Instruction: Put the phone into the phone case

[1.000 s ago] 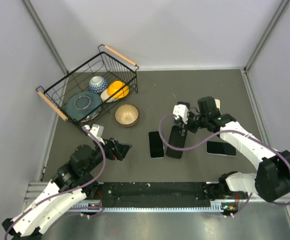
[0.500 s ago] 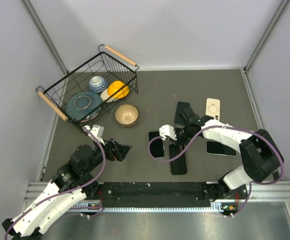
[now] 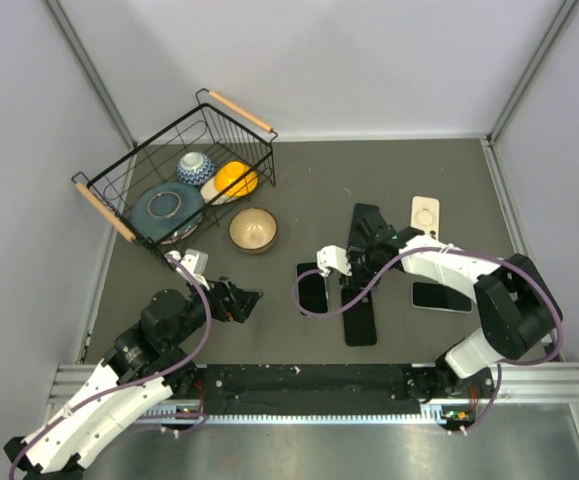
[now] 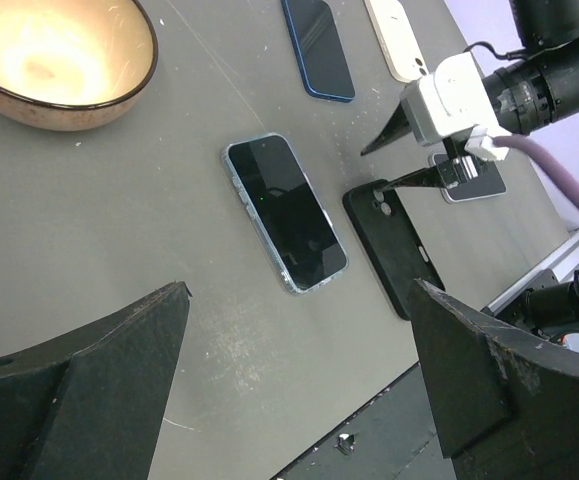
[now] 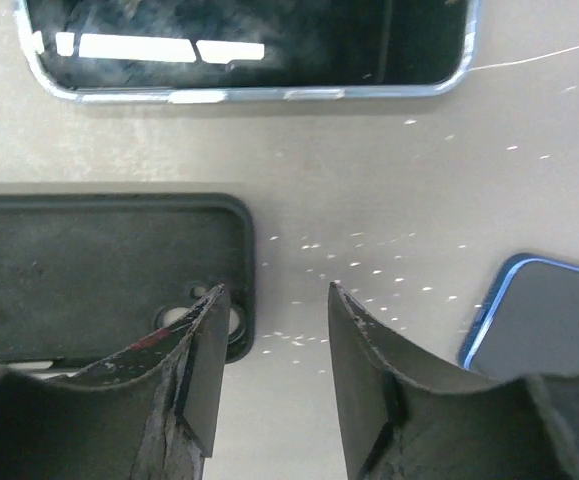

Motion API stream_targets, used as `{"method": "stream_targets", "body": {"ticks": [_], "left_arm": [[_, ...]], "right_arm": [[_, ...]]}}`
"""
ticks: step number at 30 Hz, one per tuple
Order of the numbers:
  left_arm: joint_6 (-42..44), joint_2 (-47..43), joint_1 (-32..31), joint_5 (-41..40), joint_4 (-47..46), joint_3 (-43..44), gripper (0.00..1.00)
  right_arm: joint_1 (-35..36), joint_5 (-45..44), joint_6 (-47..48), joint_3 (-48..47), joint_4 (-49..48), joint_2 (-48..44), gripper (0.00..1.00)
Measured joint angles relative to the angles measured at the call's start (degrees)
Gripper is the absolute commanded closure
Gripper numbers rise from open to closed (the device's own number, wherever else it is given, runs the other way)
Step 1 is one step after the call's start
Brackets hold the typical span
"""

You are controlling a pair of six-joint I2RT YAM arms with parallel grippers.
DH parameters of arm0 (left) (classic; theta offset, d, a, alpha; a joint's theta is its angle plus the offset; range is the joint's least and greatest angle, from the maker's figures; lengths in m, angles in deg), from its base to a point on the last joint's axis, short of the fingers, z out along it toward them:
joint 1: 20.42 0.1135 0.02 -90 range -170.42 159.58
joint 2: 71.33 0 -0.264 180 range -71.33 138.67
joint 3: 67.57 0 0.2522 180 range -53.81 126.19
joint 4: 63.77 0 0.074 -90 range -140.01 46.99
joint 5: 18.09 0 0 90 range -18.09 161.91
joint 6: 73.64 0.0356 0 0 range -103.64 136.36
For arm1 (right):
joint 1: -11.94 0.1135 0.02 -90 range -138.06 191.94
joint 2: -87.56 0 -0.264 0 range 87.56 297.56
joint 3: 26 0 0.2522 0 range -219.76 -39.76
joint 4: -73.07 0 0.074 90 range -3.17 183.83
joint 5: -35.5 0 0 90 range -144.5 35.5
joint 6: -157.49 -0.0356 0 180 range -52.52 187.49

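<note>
- The left fingers (image 4: 99, 370) are spread wide at the lower left, touching nothing, presumably in reserve.
- The phone case (image 3: 359, 318) lies flat at centre-right of the surface (image 3: 419, 170), seemingly hollow side up to receive the phone.
- The right fingers (image 5: 369, 400) are parted at its camera-hole end, pinching nothing.
- The phone (image 3: 312, 290) lies screen-up just left of the case.

Top view looking down on whole table (image 3: 299, 180), left wrist oblique, right wrist close, all sharing phone case (image 4: 394, 262)
</note>
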Motion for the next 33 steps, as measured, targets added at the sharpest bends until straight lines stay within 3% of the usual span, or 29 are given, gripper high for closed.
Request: {"method": "stream_targets", "body": {"ticks": [3,8,18,25,33], "left_arm": [[0.0,0.0,0.0,0.0,0.0,0.0,0.02],[0.0,0.3,0.0,-0.1,1.4,0.6,0.01],[1.7,2.9,0.0,-2.4,5.3,7.4,0.01],[3.8,4.9,0.0,-4.2,7.8,9.9,0.01],[4.4,4.4,0.0,-4.4,8.0,9.9,0.01]], "right_arm": [[0.0,0.3,-3.2,-0.3,-2.3,-0.8,0.40],[0.0,-1.8,-16.0,-2.3,-8.1,-2.1,0.39],[-1.2,-20.7,-43.7,-11.7,-18.9,4.7,0.19],[-6.6,-27.3,-63.6,-19.3,-17.8,10.5,0.17],[-9.9,-35.9,-79.7,-36.7,-8.3,24.7,0.15]]}}
